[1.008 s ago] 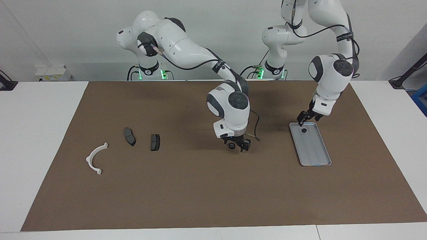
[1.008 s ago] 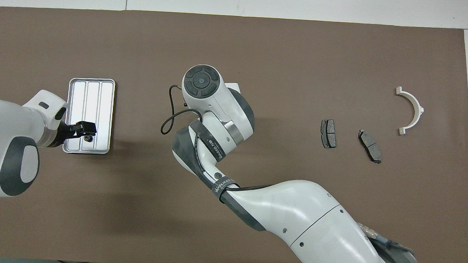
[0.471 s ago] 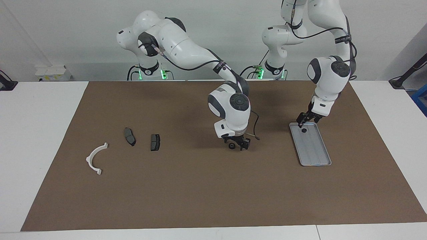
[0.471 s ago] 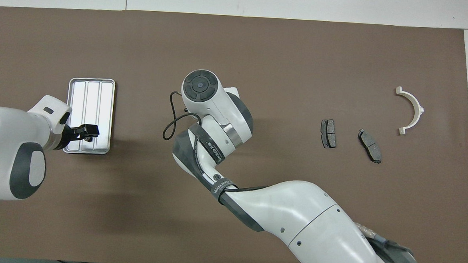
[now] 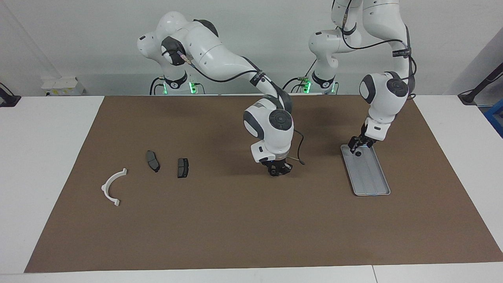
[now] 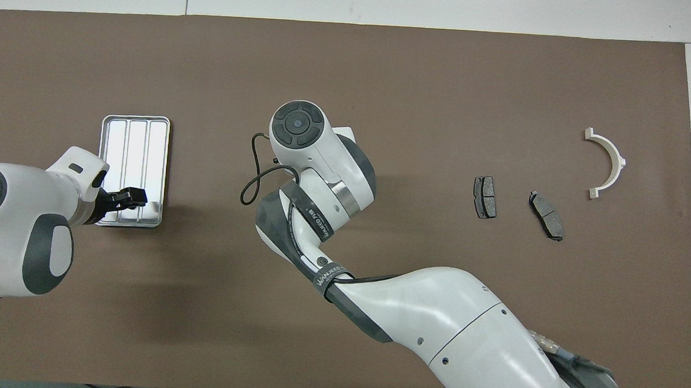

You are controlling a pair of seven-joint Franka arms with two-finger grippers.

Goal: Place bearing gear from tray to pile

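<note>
The silver ribbed tray [image 5: 371, 177] [image 6: 135, 141] lies toward the left arm's end of the mat. A small dark bearing gear [image 5: 358, 154] sits in the tray's end nearer the robots. My left gripper [image 5: 358, 146] [image 6: 127, 198] hangs open just over it, covering it in the overhead view. At mid-mat my right gripper [image 5: 278, 171] is down at the mat, shut on a second small dark round gear. Its own wrist hides it from overhead. The pile is the white half-ring bracket [image 5: 112, 186] [image 6: 610, 163] and two dark brake pads [image 5: 152, 160] [image 5: 182, 167].
A brown mat [image 5: 235, 228] covers most of the white table. A thin black cable [image 5: 300, 157] loops off the right wrist. Open mat lies between the right gripper and the brake pads [image 6: 485, 196] [image 6: 546, 214].
The right gripper's fingers have closed in on the small dark gear at mid-mat. The left arm has come down a little while its gripper stays over the tray's near end.
</note>
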